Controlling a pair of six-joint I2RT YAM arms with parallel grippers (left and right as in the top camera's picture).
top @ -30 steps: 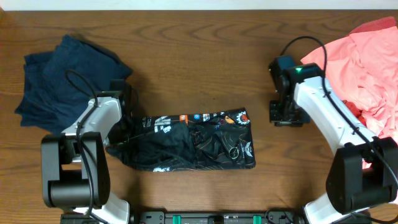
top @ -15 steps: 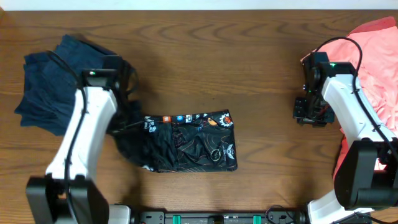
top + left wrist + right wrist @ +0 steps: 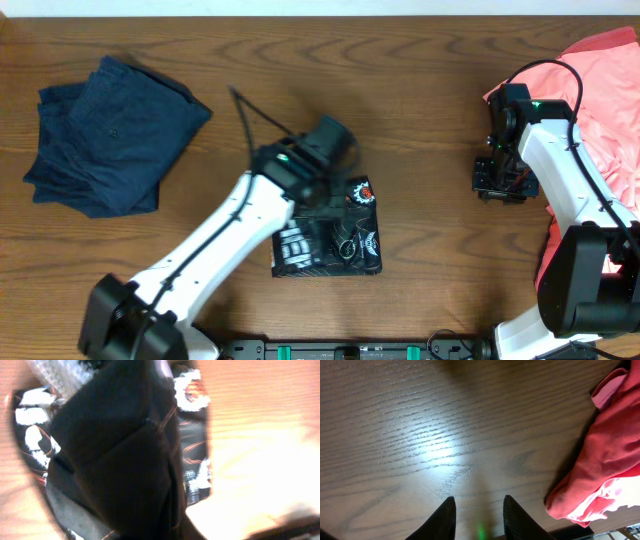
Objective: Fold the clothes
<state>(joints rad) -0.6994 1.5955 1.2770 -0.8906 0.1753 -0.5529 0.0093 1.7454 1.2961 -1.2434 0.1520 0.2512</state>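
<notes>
Lying lower centre, the black printed cloth garment (image 3: 355, 245) sits under the left gripper (image 3: 322, 200), grip unclear; the right gripper (image 3: 479, 512), jaws spread, hovers far right.

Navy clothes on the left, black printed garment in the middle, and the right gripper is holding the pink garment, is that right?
The right gripper holds nothing: the right wrist view shows its fingers apart over the bare table, the pink garment beside them. The navy clothes and black printed garment are as you said.
</notes>
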